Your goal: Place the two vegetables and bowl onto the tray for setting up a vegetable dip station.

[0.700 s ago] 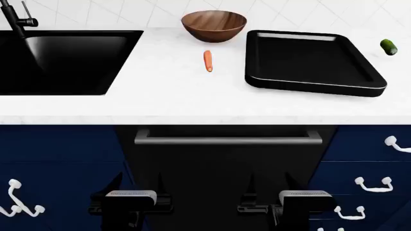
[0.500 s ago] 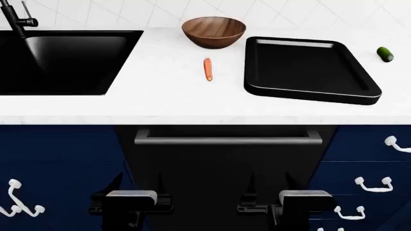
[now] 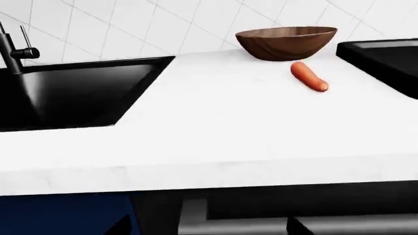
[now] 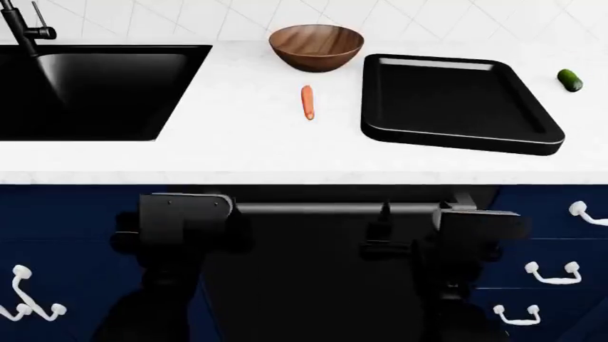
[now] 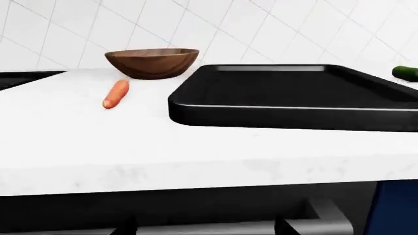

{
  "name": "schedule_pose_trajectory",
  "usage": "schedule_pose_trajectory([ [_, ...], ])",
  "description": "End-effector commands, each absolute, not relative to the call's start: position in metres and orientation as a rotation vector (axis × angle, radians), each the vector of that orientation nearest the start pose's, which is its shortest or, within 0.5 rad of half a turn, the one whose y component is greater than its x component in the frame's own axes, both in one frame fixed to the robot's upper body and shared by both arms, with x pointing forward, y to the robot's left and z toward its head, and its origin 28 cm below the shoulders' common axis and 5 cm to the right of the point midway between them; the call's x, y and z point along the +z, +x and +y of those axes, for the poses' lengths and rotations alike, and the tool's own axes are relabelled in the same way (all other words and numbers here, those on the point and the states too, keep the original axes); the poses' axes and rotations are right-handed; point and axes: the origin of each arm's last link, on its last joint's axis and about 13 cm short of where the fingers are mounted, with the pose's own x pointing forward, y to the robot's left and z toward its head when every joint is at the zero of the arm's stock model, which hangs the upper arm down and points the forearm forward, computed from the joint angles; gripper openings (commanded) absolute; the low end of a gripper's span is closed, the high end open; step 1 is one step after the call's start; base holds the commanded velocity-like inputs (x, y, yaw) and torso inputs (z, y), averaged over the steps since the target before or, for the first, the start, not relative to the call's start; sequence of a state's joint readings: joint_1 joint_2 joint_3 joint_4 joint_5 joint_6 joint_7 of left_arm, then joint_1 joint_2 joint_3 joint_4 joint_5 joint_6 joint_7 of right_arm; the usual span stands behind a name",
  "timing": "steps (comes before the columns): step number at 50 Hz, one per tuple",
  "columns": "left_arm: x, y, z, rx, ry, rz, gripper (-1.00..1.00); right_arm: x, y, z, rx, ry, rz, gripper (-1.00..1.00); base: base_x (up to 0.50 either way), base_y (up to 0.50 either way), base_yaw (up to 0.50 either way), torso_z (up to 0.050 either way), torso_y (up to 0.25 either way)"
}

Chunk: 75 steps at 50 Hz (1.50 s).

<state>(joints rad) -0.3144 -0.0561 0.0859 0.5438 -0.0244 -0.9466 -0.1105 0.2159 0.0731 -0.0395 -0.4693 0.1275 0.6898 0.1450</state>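
White surface [image 4: 238, 142] spans the view. Wooden bowl [image 4: 317, 47] sits at the back near the tiled wall, upright. Carrot [image 4: 307, 102] lies in front of the bowl, apart from it, just left of the black tray [image 4: 462, 139]. Tray lies flat with nothing in it. Cucumber [image 4: 570, 80] rests right of the tray, near it, not touching. Black sink [image 4: 95, 89] at left with faucet [image 4: 21, 27] behind. Both arms sit low in front of the dark cabinets; left tool [image 4: 185, 217] and right tool [image 4: 475, 226] are below the surface edge, jaw state unclear.

head looks down, wrists low, sharing bowl [image 4: 317, 47]
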Motion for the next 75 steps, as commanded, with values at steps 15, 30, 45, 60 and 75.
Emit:
schedule_pose_trajectory([
  [15, 0.394, 0.217, 0.205, -0.032, 0.005, -0.046, 1.0, 0.381, 0.248, -0.104, -0.069, -0.107, -0.18, 1.0, 0.0, 0.0, 0.0, 0.0, 0.0],
  [30, 0.386, 0.22, 0.221, -0.001, -0.057, -0.092, 1.0, 0.39, 0.238, -0.107, -0.039, -0.14, -0.243, 1.0, 0.05, 0.0, 0.0, 0.0, 0.0],
  [45, 0.385, 0.226, 0.226, 0.021, -0.075, -0.089, 1.0, 0.388, 0.237, -0.107, -0.032, -0.14, -0.226, 1.0, 0.43, -0.14, 0.0, 0.0, 0.0],
  [60, 0.384, 0.227, 0.225, 0.019, -0.071, -0.087, 1.0, 0.388, 0.237, -0.107, -0.026, -0.153, -0.222, 1.0, 0.09, -0.5, 0.0, 0.0, 0.001],
  [75, 0.384, 0.227, 0.226, 0.015, -0.074, -0.091, 1.0, 0.388, 0.236, -0.108, -0.006, -0.161, -0.239, 1.0, 0.37, -0.29, 0.0, 0.0, 0.0],
])
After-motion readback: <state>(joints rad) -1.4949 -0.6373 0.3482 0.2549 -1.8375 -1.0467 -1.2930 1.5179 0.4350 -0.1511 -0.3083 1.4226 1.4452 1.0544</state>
